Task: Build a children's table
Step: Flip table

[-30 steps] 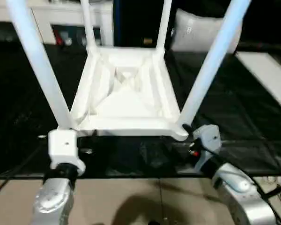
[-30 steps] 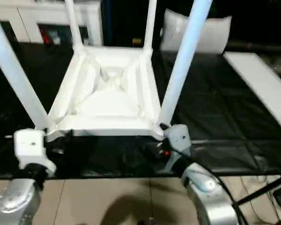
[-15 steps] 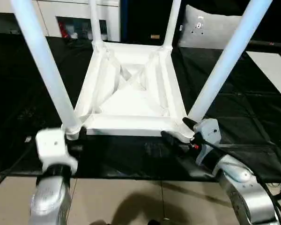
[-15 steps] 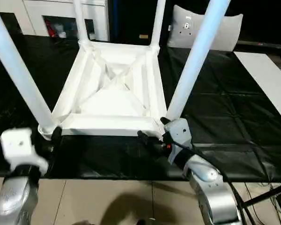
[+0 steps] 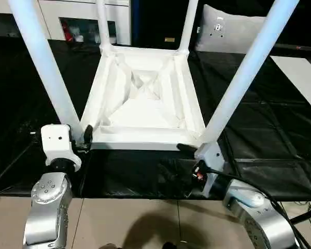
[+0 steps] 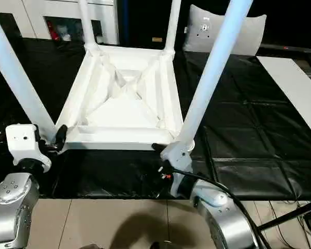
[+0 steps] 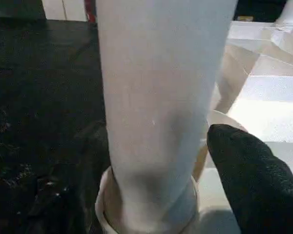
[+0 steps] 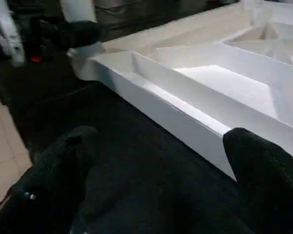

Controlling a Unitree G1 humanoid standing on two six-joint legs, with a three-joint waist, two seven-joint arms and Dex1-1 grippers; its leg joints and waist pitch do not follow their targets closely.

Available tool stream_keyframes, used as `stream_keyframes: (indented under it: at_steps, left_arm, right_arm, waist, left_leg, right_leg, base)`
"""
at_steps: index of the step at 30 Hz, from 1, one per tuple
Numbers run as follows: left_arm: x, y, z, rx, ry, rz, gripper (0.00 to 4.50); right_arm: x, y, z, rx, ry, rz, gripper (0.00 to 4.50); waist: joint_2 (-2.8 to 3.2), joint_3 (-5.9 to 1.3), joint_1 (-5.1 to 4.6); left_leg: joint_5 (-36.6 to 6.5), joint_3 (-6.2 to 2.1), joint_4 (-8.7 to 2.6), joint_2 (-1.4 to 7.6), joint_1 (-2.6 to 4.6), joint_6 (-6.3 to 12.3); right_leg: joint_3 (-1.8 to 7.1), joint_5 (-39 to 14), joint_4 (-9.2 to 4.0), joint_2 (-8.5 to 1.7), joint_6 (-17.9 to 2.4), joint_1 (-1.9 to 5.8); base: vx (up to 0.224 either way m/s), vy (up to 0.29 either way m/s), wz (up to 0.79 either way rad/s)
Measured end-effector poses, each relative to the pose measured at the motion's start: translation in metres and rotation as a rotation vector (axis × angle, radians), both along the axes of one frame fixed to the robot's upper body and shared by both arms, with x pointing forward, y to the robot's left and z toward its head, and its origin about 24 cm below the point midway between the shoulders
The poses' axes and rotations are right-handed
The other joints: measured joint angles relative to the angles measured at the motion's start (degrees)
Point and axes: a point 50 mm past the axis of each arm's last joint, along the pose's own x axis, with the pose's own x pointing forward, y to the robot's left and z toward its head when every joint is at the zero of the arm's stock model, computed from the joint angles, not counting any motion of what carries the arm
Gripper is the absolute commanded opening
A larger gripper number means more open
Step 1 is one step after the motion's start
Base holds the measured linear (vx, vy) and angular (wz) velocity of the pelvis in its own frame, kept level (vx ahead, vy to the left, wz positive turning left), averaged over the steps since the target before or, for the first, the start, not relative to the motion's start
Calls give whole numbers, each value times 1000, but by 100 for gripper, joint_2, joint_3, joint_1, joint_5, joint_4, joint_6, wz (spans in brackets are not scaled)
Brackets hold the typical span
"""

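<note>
The children's table (image 5: 145,109) lies upside down on the black mat, white, with its ribbed underside up and its legs rising out of the corner sockets. My left gripper (image 7: 158,131) is shut on the near-left leg (image 5: 44,67) just above its socket, one black finger (image 7: 249,185) on each side. My right gripper (image 8: 161,141) stands open at the near-right corner, below the near-right leg (image 5: 238,83). Its fingers (image 8: 63,165) are spread wide before the table's near rim (image 8: 185,112), with nothing between them.
A white cabinet (image 5: 83,21) stands at the back left and a pale cushion-like object (image 5: 228,33) at the back right. A flat white board (image 5: 300,78) lies along the right. The black mat (image 5: 259,119) ends at the front edge above the tiled floor (image 5: 135,223).
The camera has tilted and shifted. My right gripper has slid left and nearer, from beside the near-right corner to just below it. My left gripper has drawn in close beside the near-left leg's base.
</note>
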Motion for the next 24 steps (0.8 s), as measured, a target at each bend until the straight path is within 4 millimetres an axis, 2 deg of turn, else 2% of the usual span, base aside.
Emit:
stream_keyframes:
  at_steps: [2, 8, 17, 20, 24]
  left_arm:
    - [0, -3, 0, -3, -1, -9, 309]
    - [1, -5, 1, -5, -17, -21, 279]
    - [1, -5, 0, -32, -17, -33, 212]
    - [3, -6, 0, -57, -14, -40, 207]
    - [5, -9, 2, -186, 7, -18, 206]
  right_arm:
    - [1, 2, 2, 1, -7, 13, 450]
    - [-2, 9, 0, 4, 4, 56, 450]
    - [-6, 12, -5, 9, 23, 65, 450]
    - [-8, 17, -5, 14, 27, 81, 450]
    - [-8, 21, -6, 35, 47, 52, 450]
  waist:
    - [-2, -1, 17]
    - [9, 6, 116]
    - [18, 12, 132]
    - [38, 24, 148]
    - [53, 35, 159]
  left_leg:
    - [0, 0, 0, 0, 2, -1]
    - [0, 2, 0, 1, 2, -3]
    - [-6, 2, -10, 1, 2, -14]
    - [-7, 4, -11, 0, 3, -17]
    - [-12, 13, -19, 1, 8, -41]
  right_leg:
    - [0, -5, 0, 0, 10, 0]
    - [1, -10, 0, 0, 17, 1]
    - [0, -10, -7, 0, 17, 0]
    - [0, -10, -9, -1, 17, 1]
    - [2, -13, -8, -5, 23, 1]
  base:
    - [0, 0, 0]
    - [0, 0, 0]
    - [0, 0, 0]
    - [0, 0, 0]
    - [0, 0, 0]
